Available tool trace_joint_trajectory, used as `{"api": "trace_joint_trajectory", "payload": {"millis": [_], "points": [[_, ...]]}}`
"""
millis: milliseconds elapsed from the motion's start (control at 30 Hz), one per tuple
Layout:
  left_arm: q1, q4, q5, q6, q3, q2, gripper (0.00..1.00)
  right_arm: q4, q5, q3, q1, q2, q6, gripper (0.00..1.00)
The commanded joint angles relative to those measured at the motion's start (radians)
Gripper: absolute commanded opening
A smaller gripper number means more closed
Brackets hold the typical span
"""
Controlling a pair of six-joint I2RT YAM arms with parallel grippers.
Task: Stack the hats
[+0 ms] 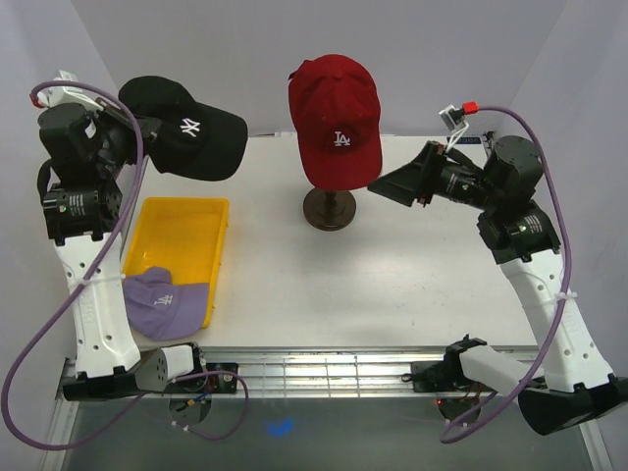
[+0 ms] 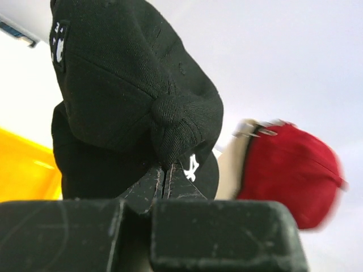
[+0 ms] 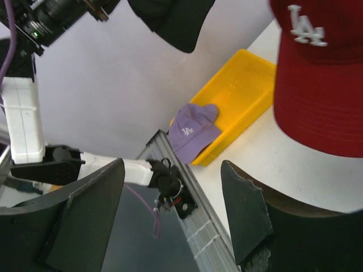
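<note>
My left gripper (image 1: 147,132) is shut on the black NY cap (image 1: 191,128) and holds it in the air at the back left, above the yellow tray (image 1: 182,235). In the left wrist view the cap (image 2: 130,96) hangs bunched from the gripper (image 2: 163,173). The red LA cap (image 1: 334,118) sits on the mannequin head at the back centre. The lavender cap (image 1: 162,299) lies over the tray's near end. My right gripper (image 1: 388,186) is open and empty, just right of the red cap (image 3: 320,73). The tan and "SPORT" caps are out of view.
The dark round stand (image 1: 330,208) under the mannequin head stands on the white table. The metal rail (image 1: 324,368) runs along the near edge between the arm bases. White walls close the back and both sides.
</note>
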Motion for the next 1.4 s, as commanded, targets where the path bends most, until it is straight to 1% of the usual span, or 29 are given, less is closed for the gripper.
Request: {"api": "trace_joint_trajectory", "payload": {"millis": [0, 33, 67, 100, 133, 233, 300, 433, 567, 700, 767, 867, 1100, 1233, 1300, 1367], "points": [[0.004, 0.007, 0.163, -0.015, 0.080, -0.052, 0.00, -0.156, 0.141, 0.165, 0.142, 0.061, -0.107, 0.74], [0.004, 0.007, 0.189, -0.019, 0.090, -0.055, 0.00, -0.156, 0.162, 0.166, 0.155, 0.080, -0.127, 0.74], [0.003, 0.007, 0.214, -0.022, 0.096, -0.060, 0.00, -0.187, 0.173, 0.210, 0.163, 0.093, -0.147, 0.75], [0.004, 0.008, 0.240, -0.026, 0.102, -0.063, 0.00, -0.186, 0.172, 0.221, 0.167, 0.113, -0.144, 0.75], [0.003, 0.008, 0.298, -0.038, 0.108, -0.072, 0.00, -0.181, 0.164, 0.235, 0.172, 0.124, -0.139, 0.75], [0.003, 0.011, 0.376, -0.051, 0.097, -0.106, 0.00, -0.192, 0.143, 0.315, 0.196, 0.176, -0.144, 0.76], [0.004, 0.016, 0.410, -0.058, 0.082, -0.126, 0.00, -0.208, 0.127, 0.391, 0.219, 0.222, -0.145, 0.76], [0.004, 0.039, 0.474, -0.086, 0.056, -0.173, 0.00, -0.245, 0.152, 0.497, 0.261, 0.282, -0.145, 0.77], [0.004, 0.070, 0.553, -0.123, 0.059, -0.192, 0.00, -0.226, 0.179, 0.499, 0.319, 0.299, -0.109, 0.77], [0.002, 0.088, 0.594, -0.134, 0.060, -0.198, 0.00, -0.153, 0.207, 0.445, 0.379, 0.295, -0.049, 0.77], [0.002, 0.097, 0.613, -0.140, 0.054, -0.200, 0.00, -0.150, 0.239, 0.451, 0.420, 0.310, -0.046, 0.77], [0.003, 0.097, 0.639, -0.141, 0.053, -0.203, 0.00, -0.123, 0.250, 0.454, 0.448, 0.324, -0.024, 0.77], [0.004, 0.131, 0.689, -0.172, 0.056, -0.200, 0.00, -0.064, 0.250, 0.467, 0.488, 0.350, 0.030, 0.78], [0.002, 0.148, 0.732, -0.180, 0.056, -0.187, 0.00, -0.028, 0.241, 0.470, 0.491, 0.359, 0.063, 0.77], [0.003, 0.151, 0.738, -0.178, 0.054, -0.181, 0.00, -0.002, 0.227, 0.474, 0.491, 0.365, 0.082, 0.76], [0.004, 0.156, 0.740, -0.181, 0.053, -0.174, 0.00, 0.018, 0.210, 0.468, 0.491, 0.368, 0.114, 0.70]]}}
